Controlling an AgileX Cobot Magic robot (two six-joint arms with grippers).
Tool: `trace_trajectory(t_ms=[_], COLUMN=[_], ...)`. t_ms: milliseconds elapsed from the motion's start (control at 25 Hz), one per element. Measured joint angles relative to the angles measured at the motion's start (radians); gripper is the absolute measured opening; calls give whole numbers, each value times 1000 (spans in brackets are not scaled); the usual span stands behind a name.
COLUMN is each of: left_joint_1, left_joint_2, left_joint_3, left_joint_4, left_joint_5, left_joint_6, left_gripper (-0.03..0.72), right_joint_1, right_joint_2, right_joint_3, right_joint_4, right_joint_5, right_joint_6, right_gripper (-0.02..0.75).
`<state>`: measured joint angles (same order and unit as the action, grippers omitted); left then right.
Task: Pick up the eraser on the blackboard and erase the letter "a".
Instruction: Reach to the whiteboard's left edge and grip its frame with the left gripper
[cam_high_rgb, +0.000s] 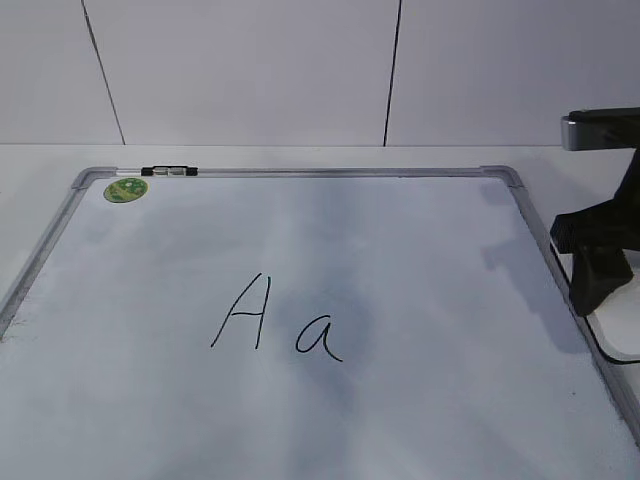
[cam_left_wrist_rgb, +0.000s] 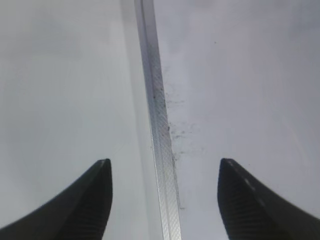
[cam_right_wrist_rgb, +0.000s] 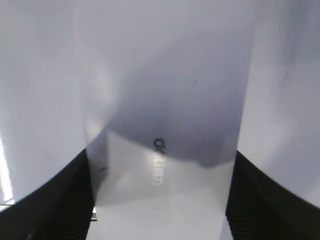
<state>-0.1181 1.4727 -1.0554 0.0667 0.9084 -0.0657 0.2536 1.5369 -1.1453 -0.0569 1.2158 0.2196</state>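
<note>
At the counter's left edge we see the left tool (cam_left_wrist_rgb: 165, 200) spread apart over the silver-grey frame of the large white dry-erase blackboard (cam_high_rgb: 300, 172). The thin black handwritten letter "a" (cam_high_rgb: 319, 335) sits mid-board. By the right edge, the right tool (cam_right_wrist_rgb: 160, 200) is clamped on the white rounded plastic eraser (cam_right_wrist_rgb: 162, 150).

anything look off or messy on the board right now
Nothing is damaged. The blackboard carries grey smears from old wiping, and dark specks sit beside its frame in the left wrist view. The letter "a" is still intact.
</note>
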Motion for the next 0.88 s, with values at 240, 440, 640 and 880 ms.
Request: trace_trajectory(t_ms=[240,440,640,880], left_joint_1=[0,13,57,91], left_joint_2=[113,196,263,301], left_joint_3=[-33,-33,-35,-35], left_joint_4=[58,57,33,11], left_joint_5=[-21,-48,-76,-106], left_joint_6=[-50,-64,-66,-66], left_gripper=[428,414,412,412], right_joint_1=[0,0,0,0], right_joint_2=[0,0,0,0], right_joint_3=[0,0,0,0], right_joint_4=[23,29,30,30], right_joint_5=[0,0,0,0], right_joint_6=[-3,-4,-5,-5], right_gripper=[550,550,550,550])
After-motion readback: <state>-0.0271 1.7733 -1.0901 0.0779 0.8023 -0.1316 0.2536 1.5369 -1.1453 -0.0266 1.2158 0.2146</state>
